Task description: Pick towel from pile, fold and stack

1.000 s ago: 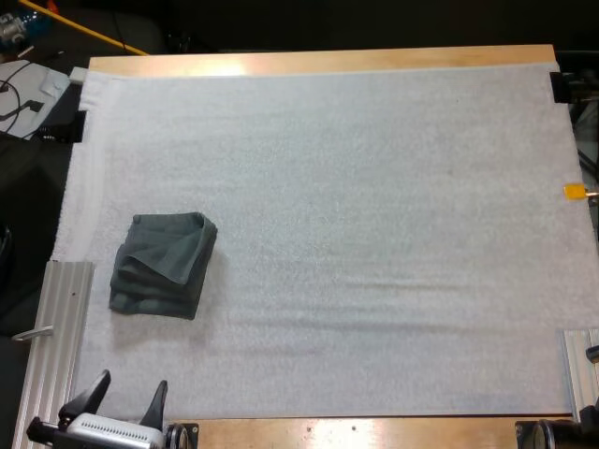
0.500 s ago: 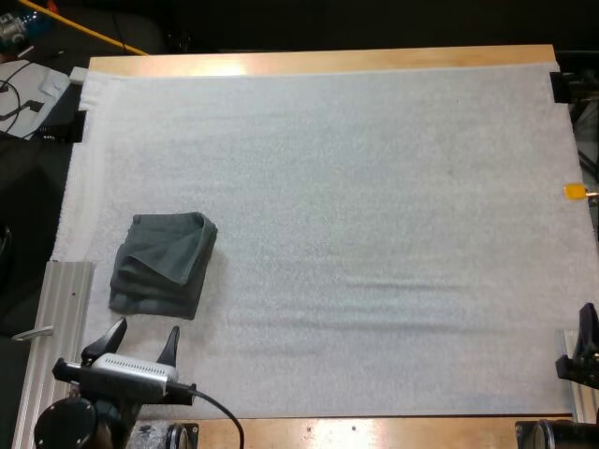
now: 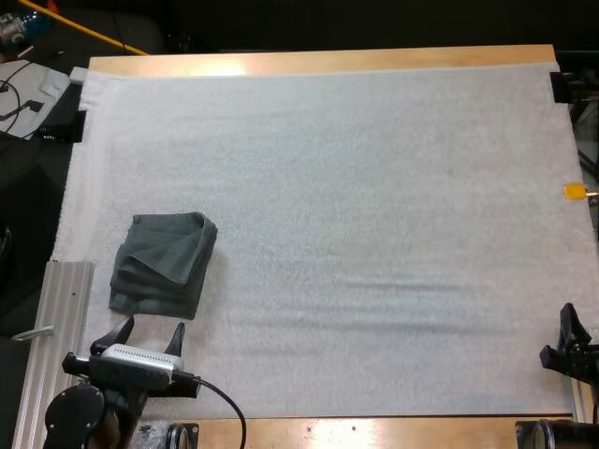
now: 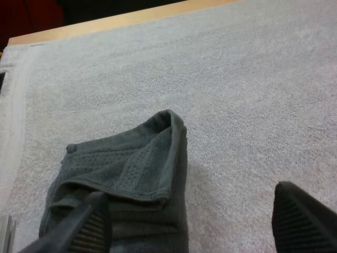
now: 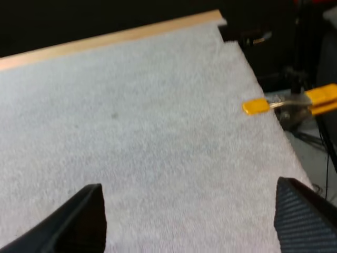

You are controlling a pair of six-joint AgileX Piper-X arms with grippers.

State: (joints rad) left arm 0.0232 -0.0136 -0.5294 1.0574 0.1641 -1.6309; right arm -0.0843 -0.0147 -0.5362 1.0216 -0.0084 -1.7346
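One dark grey-green towel (image 3: 164,265) lies on the white mat (image 3: 374,187). It is on the left side, toward the near edge. The towel is not flat. It is folded into a small, layered rectangle, and one corner is turned over on top like a flap. The left wrist view shows the bumpy weave and a thick hem along that flap.

The left end effector (image 3: 152,324) sits well above the mat, just on the near side of the towel. Its two black fingers stand wide apart with nothing between them, so it is let go and holds nothing. In the left wrist view one finger (image 4: 87,224) is in front of the towel's near edge. The other finger (image 4: 303,216) is off to the side over bare mat. I cannot tell if the first finger touches the towel.

The right end effector (image 5: 188,190) is also spread wide, with bare mat between its fingers. It holds nothing. In the high view it is at the right edge of the mat, toward the near side, well apart from the towel.

The mat covers most of the wooden table (image 3: 328,62), and a strip of wood shows along the far side. A silver metal rail (image 3: 61,327) lies beside the mat's left edge, near the left end effector.
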